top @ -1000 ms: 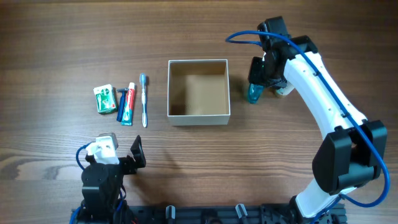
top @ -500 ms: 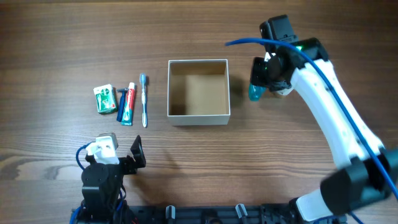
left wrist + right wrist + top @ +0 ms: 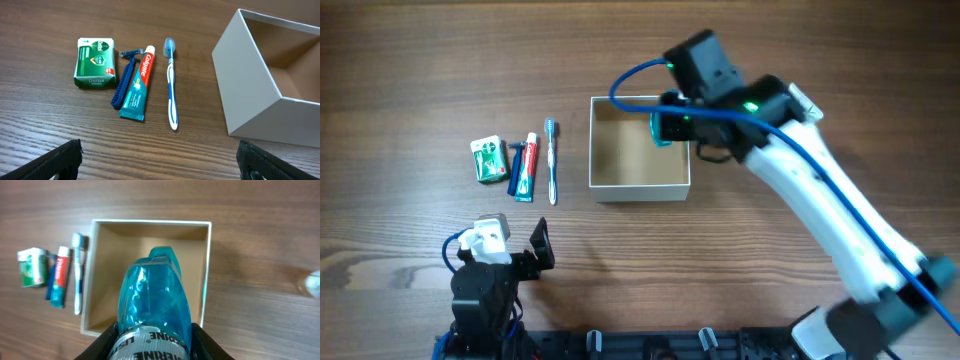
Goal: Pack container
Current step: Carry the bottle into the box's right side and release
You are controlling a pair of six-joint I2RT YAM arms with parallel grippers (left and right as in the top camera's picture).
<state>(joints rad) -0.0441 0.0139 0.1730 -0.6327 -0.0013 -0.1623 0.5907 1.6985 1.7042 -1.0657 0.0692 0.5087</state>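
Container (image 3: 640,190) beneath right gripper (image 3: 666,128) clasping blue bottle (image 3: 155,300); toothbrush (image 3: 171,85), toothpaste (image 3: 137,86) beside.

Bright, even light from above; soft shadows; mild sheen on table (image 3: 50,140); close-up bottle (image 3: 154,300) slightly blurred.

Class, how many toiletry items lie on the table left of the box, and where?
4, in a row: green soap packet farthest from the container, then blue razor, toothpaste tube, and toothbrush nearest it. None seems hidden. The bottle in the right hand isn't counted.
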